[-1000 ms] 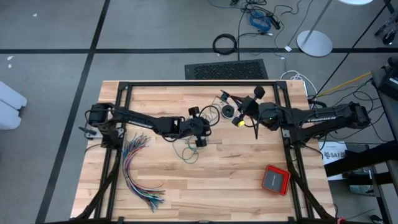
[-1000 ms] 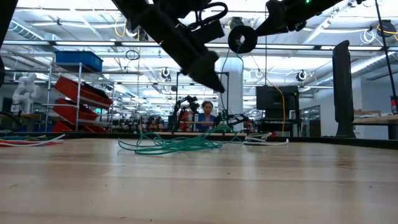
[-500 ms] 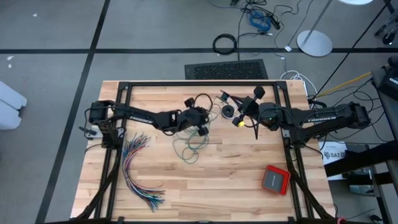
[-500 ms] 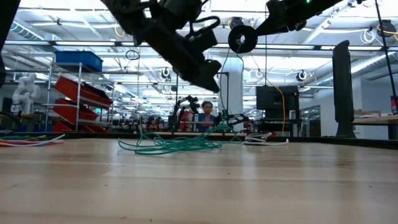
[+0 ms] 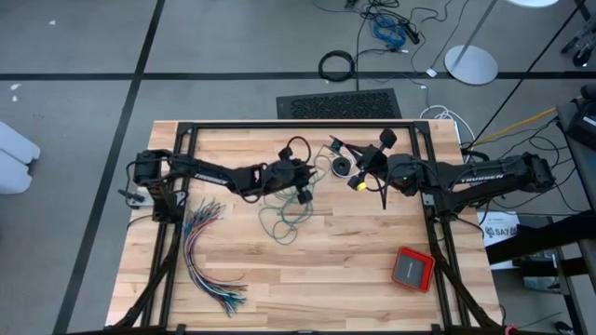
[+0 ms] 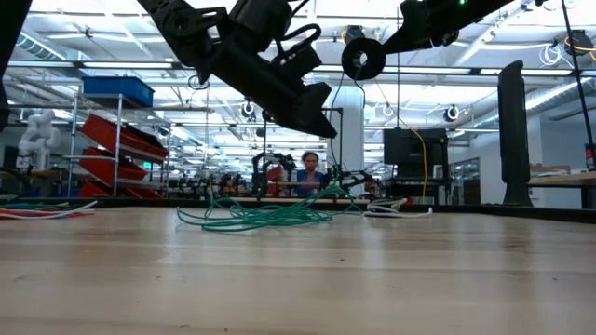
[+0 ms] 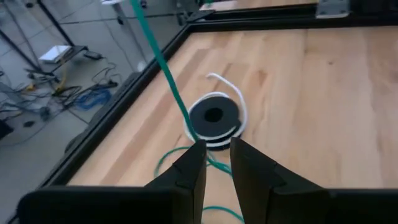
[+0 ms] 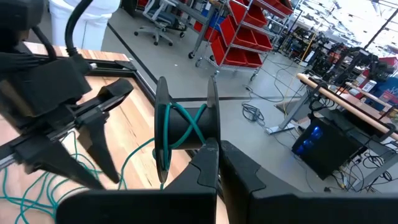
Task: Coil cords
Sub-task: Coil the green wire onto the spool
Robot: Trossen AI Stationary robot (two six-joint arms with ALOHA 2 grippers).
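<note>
The teal-green cord lies in a loose heap on the table, also in the low view. One stretch rises to a black spool that my right gripper holds up in the air, with several teal turns on it. My left gripper is part open at the teal cord above the heap, left of the spool. Another black spool, with white cord, lies flat on the table, its white tail curling beside it, beyond my left gripper's fingers. My left gripper has its two fingertips a little apart at one strand of the teal cord, slanting down from the table's left. The strand hangs loose from the spool, past the fingers, to the heap. My right gripper pinches one flange's rim of the spool between its two fingers, coming level from the table's right. The spool is lifted clear of the table, its axis across the fingers.
A fanned bundle of many-coloured wires lies at the table's near left. A red flat device lies at the near right. A black frame runs along the table's edges.
My left gripper has gone a little toward the table's far edge, turned about its wrist and tipped more level, staying by the teal cord. My right gripper and the spool have kept still.
</note>
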